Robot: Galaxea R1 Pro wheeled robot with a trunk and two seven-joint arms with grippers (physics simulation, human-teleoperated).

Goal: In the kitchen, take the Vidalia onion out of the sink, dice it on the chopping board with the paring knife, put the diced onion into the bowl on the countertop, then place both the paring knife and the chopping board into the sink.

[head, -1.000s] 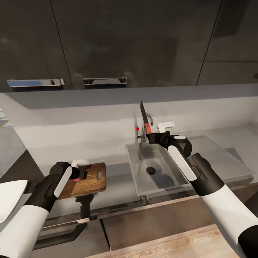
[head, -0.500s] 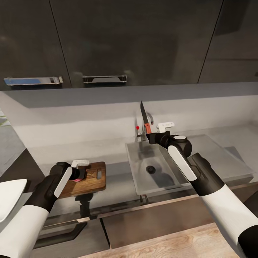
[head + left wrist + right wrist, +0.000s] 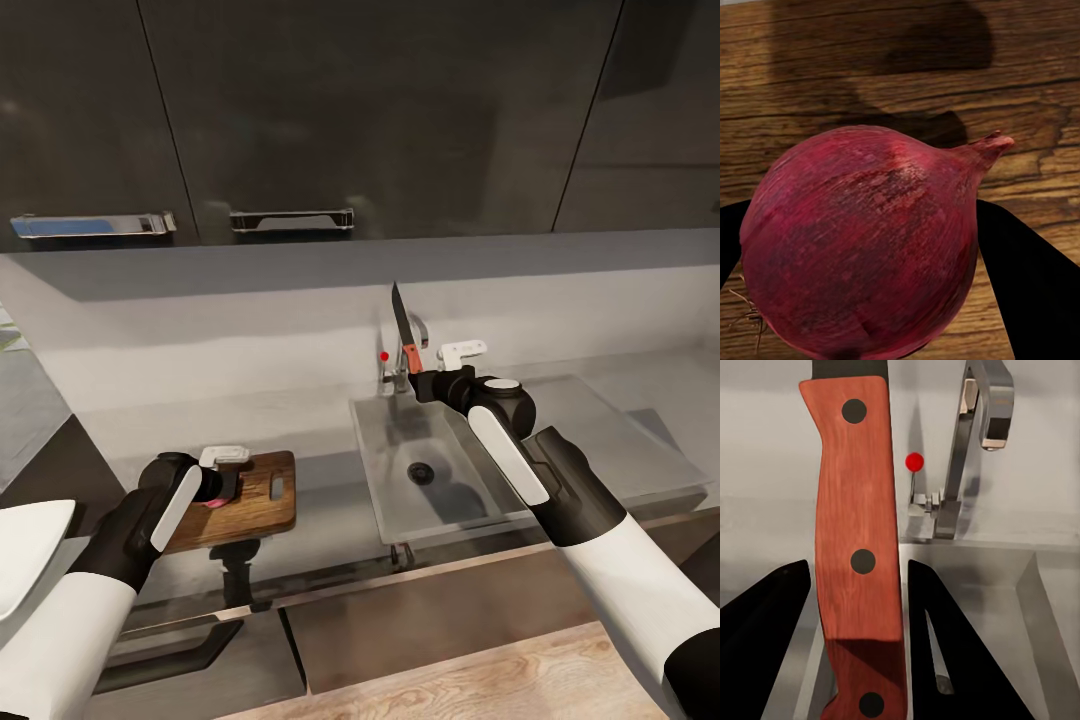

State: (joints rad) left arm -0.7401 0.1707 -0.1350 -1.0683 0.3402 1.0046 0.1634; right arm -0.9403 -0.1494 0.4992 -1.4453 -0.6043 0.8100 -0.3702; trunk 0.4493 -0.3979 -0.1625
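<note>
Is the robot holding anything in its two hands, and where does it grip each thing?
Yes. The right gripper clamps the knife by its red handle, blade up. The left gripper squeezes the onion around its middle, over the board.

One onion [image 3: 870, 247], one paring knife [image 3: 403, 335], one chopping board [image 3: 262, 492], one sink [image 3: 440, 470].

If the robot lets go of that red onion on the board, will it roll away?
Probably a little. The onion looks round and smooth-skinned, so it may wobble across the flat chopping board. Its pointed stem tip might stop it. The left gripper's jaws flank it now.
</note>
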